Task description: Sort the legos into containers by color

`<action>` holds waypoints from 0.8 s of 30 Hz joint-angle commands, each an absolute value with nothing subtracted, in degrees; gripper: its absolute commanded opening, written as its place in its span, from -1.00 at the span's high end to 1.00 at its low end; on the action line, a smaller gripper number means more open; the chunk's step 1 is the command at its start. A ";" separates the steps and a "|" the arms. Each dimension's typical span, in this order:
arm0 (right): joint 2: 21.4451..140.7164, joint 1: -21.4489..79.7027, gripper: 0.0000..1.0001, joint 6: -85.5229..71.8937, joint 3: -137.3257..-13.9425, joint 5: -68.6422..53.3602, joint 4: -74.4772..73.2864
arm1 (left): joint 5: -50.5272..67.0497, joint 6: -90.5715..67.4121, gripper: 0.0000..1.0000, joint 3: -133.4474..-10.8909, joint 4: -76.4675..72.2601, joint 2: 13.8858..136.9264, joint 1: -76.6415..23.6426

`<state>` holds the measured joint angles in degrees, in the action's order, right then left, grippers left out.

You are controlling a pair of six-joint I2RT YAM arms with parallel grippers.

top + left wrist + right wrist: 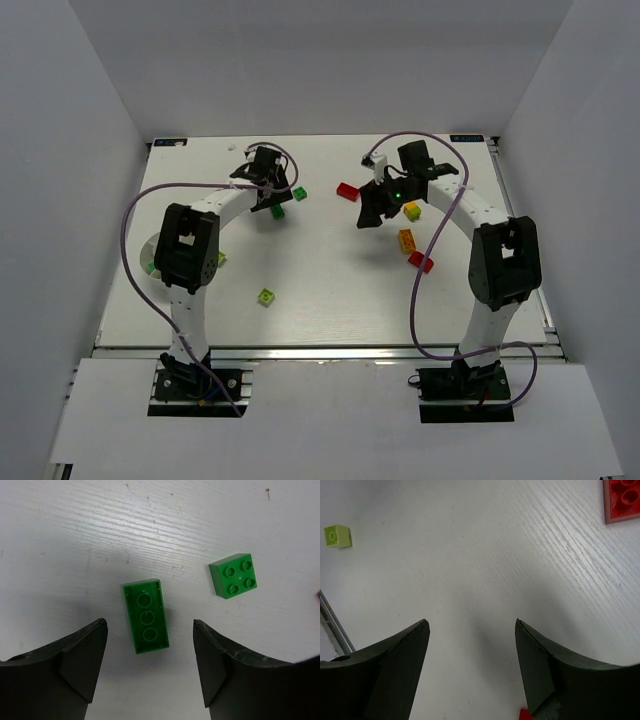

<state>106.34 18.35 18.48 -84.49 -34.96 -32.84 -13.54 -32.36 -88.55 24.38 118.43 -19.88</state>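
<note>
The white tabletop (pixel 330 310) carried everything. The left arm (pixel 185 250) bent over its left half and the right arm (pixel 505 262) over its right half. The white dish (pixel 148 250) sat at the left side, mostly hidden behind the left arm, so its compartments could not be made out.

The left hand (pixel 149 623) hung over the far left of the tabletop with its fingers (pixel 82 655) spread wide apart and nothing gripped. The right hand (pixel 471 622) hung over the far middle, fingers likewise wide apart, with bare tabletop between them.

A long green brick (pixel 146 616) lay hollow side up on the tabletop between the left fingers, touching neither. A square green brick (pixel 233 575), studs up, lay just beyond and to the right of it, apart from it.

A far red brick (pixel 347 191) lay just left of the right hand. A yellow brick (pixel 411 210) lay to that hand's right, with an orange brick (pixel 407 239) nearer and a near red brick (pixel 421 262) just beside the orange one. A lime brick (pixel 266 296) lay alone near the middle, well apart from the others.
</note>
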 commanded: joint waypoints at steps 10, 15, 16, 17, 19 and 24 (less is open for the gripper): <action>104.41 18.11 -0.49 16.96 -85.96 -37.44 -30.32 | -16.61 -31.11 -0.38 -93.87 25.75 123.13 -20.13; 103.98 18.10 -0.49 16.96 -85.69 -37.53 -30.24 | -17.49 -31.64 -0.34 -93.95 25.58 124.01 -20.21; 103.89 18.11 -0.49 16.96 -85.61 -37.53 -30.23 | -17.66 -31.64 -0.33 -93.96 25.84 124.19 -20.21; 103.80 18.11 -0.49 16.96 -85.43 -37.53 -30.23 | -17.93 -31.64 -0.32 -94.04 26.01 124.36 -20.39; 103.45 18.11 -0.49 16.79 -85.17 -37.53 -30.15 | -18.10 -31.47 -0.28 -94.22 26.19 124.71 -20.39; 102.83 18.02 -0.48 16.70 -84.81 -37.79 -30.15 | -18.37 -31.20 0.04 -93.69 27.16 124.46 -20.48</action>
